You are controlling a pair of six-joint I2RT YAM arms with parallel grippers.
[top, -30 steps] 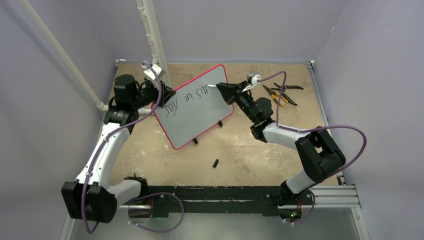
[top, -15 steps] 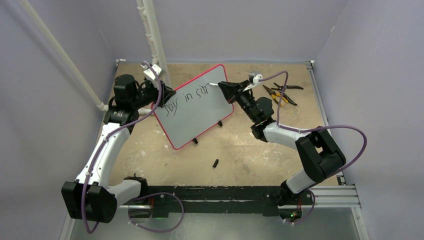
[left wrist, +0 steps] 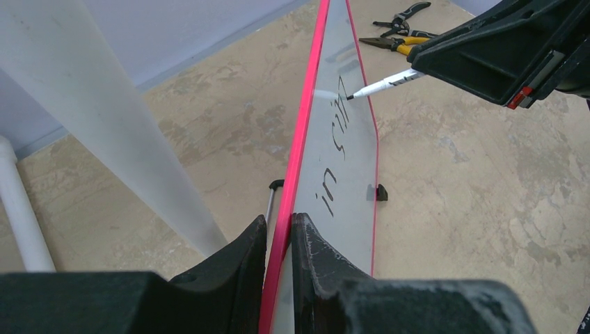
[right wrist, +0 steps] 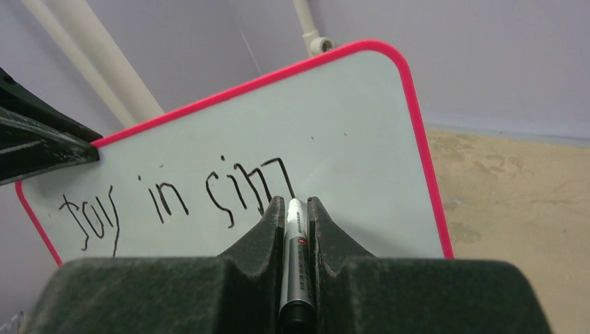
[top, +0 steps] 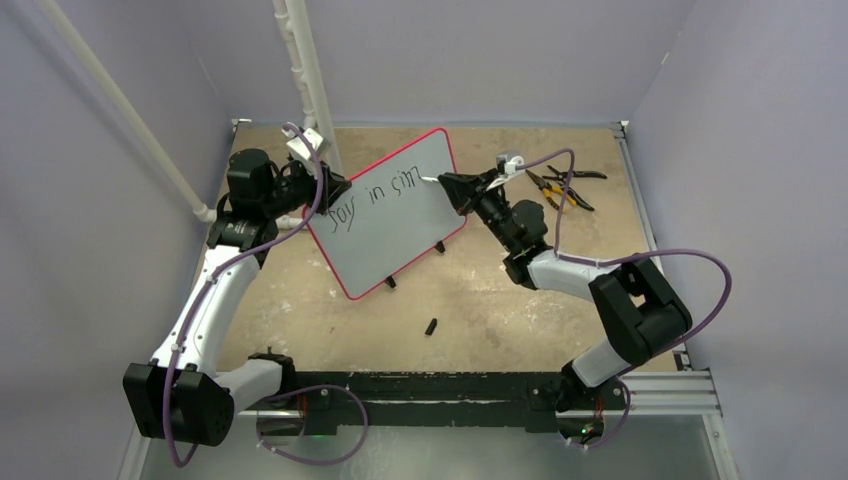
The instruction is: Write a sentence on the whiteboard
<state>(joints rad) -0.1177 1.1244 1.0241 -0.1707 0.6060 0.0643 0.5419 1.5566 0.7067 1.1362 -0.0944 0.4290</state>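
The whiteboard (top: 398,238), pale with a pink-red rim and two black feet, stands tilted at the back middle of the table. My left gripper (top: 336,187) is shut on its left rim; the left wrist view shows the rim pinched between the fingers (left wrist: 279,221). My right gripper (top: 450,183) is shut on a white marker (right wrist: 295,233), whose tip touches the board's upper right part (left wrist: 350,97). The sentence (right wrist: 174,198) reads roughly "Joy in sim" in black, and the tip sits at the end of the last stroke.
Pliers with yellow and black handles (top: 560,186) lie at the back right. A small black cap (top: 431,326) lies on the table in front of the board. White pipes (top: 308,70) rise behind the left arm. Purple walls close in the table.
My right gripper has drawn the marker a little down the board, and the last letter has gained strokes. The left gripper and the board have stayed still.
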